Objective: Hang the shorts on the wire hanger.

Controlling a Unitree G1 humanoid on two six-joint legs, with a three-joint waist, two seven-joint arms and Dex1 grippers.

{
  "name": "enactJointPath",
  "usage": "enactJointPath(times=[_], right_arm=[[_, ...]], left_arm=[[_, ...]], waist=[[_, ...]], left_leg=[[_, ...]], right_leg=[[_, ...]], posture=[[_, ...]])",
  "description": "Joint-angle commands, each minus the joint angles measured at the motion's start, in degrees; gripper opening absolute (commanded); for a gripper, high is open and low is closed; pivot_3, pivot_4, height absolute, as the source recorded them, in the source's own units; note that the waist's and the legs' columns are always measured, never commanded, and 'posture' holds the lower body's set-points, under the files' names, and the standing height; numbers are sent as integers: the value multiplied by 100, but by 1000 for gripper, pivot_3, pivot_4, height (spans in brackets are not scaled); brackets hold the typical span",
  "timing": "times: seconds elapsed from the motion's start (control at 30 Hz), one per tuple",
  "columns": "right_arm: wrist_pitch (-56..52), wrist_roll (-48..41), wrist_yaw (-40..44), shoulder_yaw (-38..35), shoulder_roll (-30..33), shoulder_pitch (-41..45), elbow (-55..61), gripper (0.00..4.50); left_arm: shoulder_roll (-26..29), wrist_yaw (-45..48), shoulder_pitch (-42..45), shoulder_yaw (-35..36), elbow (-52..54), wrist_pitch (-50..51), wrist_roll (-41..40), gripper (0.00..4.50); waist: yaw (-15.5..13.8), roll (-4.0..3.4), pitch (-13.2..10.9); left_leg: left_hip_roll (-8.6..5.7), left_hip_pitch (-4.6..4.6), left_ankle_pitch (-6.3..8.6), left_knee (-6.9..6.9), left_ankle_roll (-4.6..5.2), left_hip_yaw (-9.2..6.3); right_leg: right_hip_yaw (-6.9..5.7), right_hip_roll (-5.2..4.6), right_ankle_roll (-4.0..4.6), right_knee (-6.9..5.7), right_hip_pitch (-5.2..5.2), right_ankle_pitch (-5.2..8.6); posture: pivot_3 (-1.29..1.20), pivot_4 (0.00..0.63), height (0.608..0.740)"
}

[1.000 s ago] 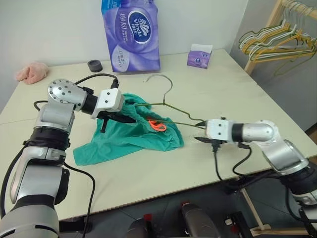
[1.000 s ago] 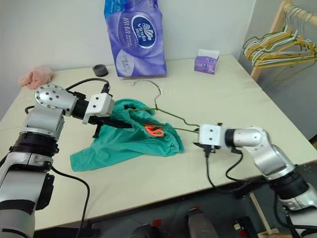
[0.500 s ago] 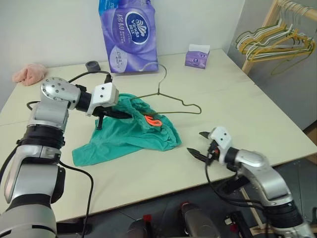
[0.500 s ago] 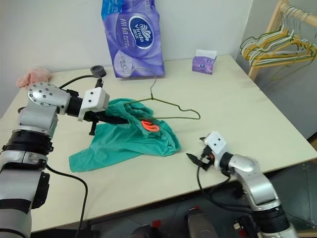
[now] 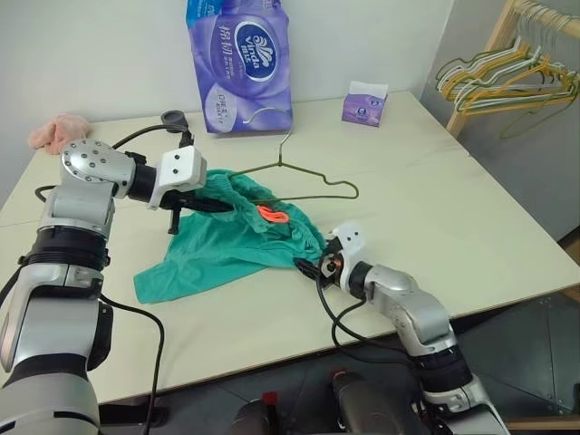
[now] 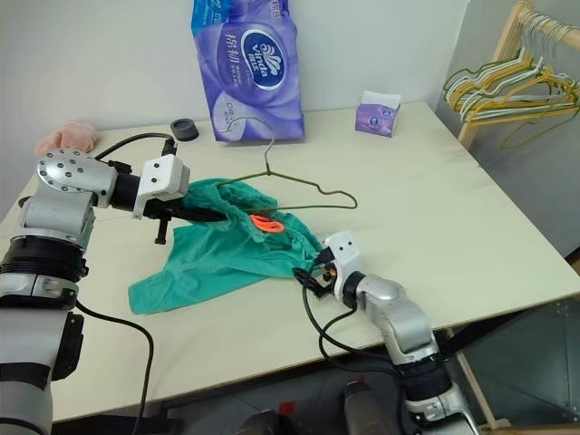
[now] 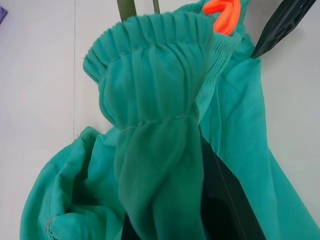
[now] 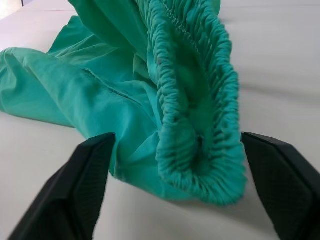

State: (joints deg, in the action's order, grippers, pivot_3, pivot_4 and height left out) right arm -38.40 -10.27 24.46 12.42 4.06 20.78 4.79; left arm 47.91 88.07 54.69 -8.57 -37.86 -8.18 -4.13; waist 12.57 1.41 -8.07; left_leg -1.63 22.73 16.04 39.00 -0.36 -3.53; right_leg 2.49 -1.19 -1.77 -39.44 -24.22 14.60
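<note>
1. Left eye view: the pale, smooth tabletop [image 5: 435,199] carries everything, and both arms reach over it from the near side.
2. The left arm comes in from the left edge, elbow bent, forearm nearly level, with the left end effector [image 5: 220,207] pointing across toward the right and slightly down. Its black fingers are pinched together on the gathered waistband of the shorts [image 5: 227,254], lifting that edge off the surface.
3. The right arm rises from below the near edge, forearm angled up and toward the left, so the right end effector [image 5: 310,269] points at the right end of the waistband. In the right wrist view its two black fingers [image 8: 85,185] stand wide apart on either side of the ruffled band, not closed on it.
4. A tall purple plastic pack of tissue rolls [image 5: 240,59] stands at the far side.
5. The shorts are soft teal-green fabric, crumpled near the tabletop's middle, one leg spread flat toward the near left; the elastic band is tightly puckered.
6. The wire hanger [image 5: 299,177] is thin, olive-green bare wire, triangular with a curled hook, lying just behind the shorts with its left end inside the raised waistband.
7. A small orange drawstring tip [image 5: 269,215] loops out at the waistband.
</note>
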Motion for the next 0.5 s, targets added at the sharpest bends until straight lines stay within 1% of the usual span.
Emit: enactJointPath(times=[0.03, 0.13, 0.3, 0.4, 0.5], right_arm=[[107, -27, -154, -237, 16, 77, 10, 2849], [157, -63, -206, -353, 48, 74, 10, 1798], [294, -210, -136, -749, 204, 232, 2, 32], [386, -290, -112, -939, 276, 388, -80, 32], [448, -320, -111, -968, 287, 486, -115, 32]], left_arm=[[171, -107, 37, 253, 109, -77, -77, 0], [184, -156, -13, 302, 134, -51, -103, 0], [182, -221, -200, 437, 280, 107, -216, 0], [184, -241, -335, 510, 434, 235, -294, 0], [190, -275, -467, 576, 605, 385, -374, 0]], waist=[[-8, 4, 4], [-6, 4, 7], [4, 3, 13], [3, 4, 14], [3, 5, 18]], left_leg=[[0, 0, 0, 0, 0, 0], [0, 0, 0, 0, 0, -1], [0, 0, 0, 0, 0, -2], [0, 0, 0, 0, 0, -2], [0, 0, 0, -1, 0, -5]], right_leg=[[0, 0, 0, 0, 0, 0], [0, -1, 0, -1, 0, 0], [-1, 0, 0, -2, 0, 0], [-1, 0, 0, -2, 0, 0], [-3, 0, 0, -3, 0, 0]], posture=[[-187, 82, 740], [-187, 83, 740], [-191, 82, 740], [-190, 81, 740], [-188, 80, 740]])
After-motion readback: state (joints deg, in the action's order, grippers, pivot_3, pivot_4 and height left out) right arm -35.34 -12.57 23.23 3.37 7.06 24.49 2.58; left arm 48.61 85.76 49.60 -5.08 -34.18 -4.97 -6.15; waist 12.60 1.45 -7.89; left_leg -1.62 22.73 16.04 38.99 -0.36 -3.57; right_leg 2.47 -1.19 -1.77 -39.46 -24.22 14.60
